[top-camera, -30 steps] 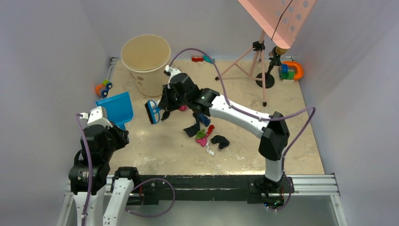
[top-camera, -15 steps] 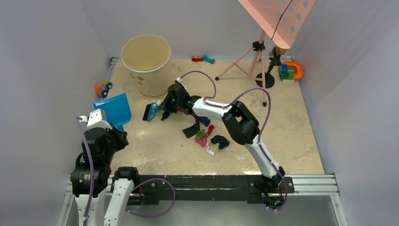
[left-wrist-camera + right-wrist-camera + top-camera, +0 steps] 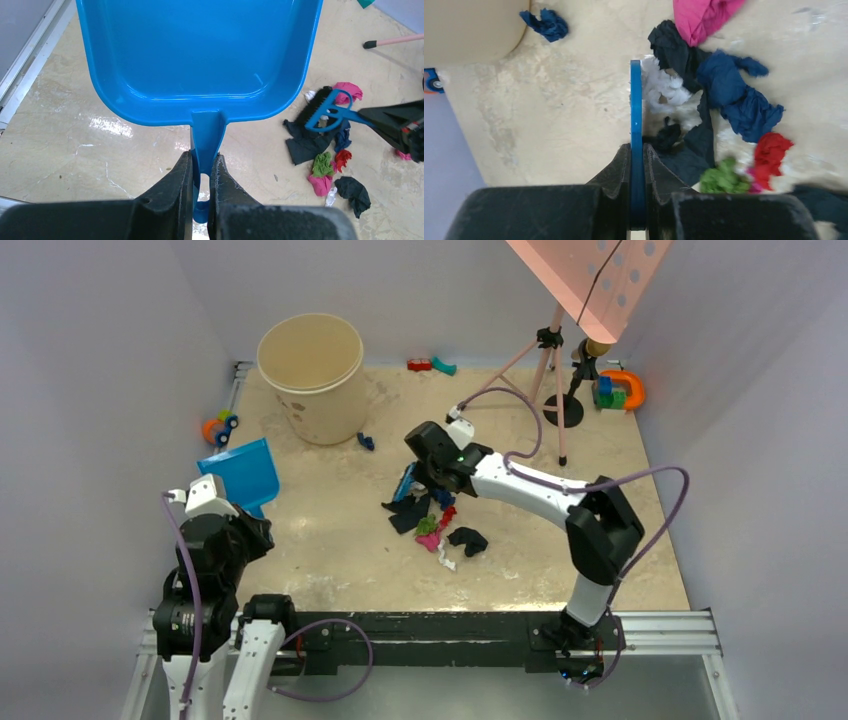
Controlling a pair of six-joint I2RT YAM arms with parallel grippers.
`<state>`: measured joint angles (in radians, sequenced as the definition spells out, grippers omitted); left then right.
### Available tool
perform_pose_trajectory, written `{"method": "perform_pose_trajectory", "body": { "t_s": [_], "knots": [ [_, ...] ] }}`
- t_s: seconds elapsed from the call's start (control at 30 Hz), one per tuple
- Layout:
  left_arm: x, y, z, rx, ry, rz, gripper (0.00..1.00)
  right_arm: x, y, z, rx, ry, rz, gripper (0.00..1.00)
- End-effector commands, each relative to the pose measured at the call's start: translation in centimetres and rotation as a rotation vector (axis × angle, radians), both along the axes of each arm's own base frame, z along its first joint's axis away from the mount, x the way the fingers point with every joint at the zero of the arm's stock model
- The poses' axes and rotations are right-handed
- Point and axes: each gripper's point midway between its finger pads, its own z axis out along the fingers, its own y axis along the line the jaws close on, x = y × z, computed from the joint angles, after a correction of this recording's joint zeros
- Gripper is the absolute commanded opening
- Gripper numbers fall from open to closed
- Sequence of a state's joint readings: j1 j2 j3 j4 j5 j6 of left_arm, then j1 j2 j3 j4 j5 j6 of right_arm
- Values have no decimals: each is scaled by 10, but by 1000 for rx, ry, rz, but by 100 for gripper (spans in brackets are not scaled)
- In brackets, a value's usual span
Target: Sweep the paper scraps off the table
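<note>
Your left fingers (image 3: 172,187) pinch the blue dustpan (image 3: 200,50) by its handle. Your right fingers (image 3: 616,165) squeeze the blue brush (image 3: 636,115), down among the paper scraps (image 3: 432,518) mid tabletop (image 3: 320,550). Nothing is in the dustpan yet; one navy scrap (image 3: 366,441) sits by the bucket (image 3: 312,370).

Glossy blue plastic dustpan (image 3: 200,55); crumpled paper scraps (image 3: 724,95); mottled slightly shiny table (image 3: 330,540).
</note>
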<state>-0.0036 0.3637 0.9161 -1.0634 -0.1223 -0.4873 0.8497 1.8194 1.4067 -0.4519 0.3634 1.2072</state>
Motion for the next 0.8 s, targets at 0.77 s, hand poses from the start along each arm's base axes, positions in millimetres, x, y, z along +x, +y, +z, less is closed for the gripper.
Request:
{"method": "perform_pose_trajectory", "body": {
  "t_s": [0.77],
  "knots": [
    [10, -3, -1, -23, -14, 1, 0, 113, 88, 27, 345, -202, 147, 0]
  ]
}}
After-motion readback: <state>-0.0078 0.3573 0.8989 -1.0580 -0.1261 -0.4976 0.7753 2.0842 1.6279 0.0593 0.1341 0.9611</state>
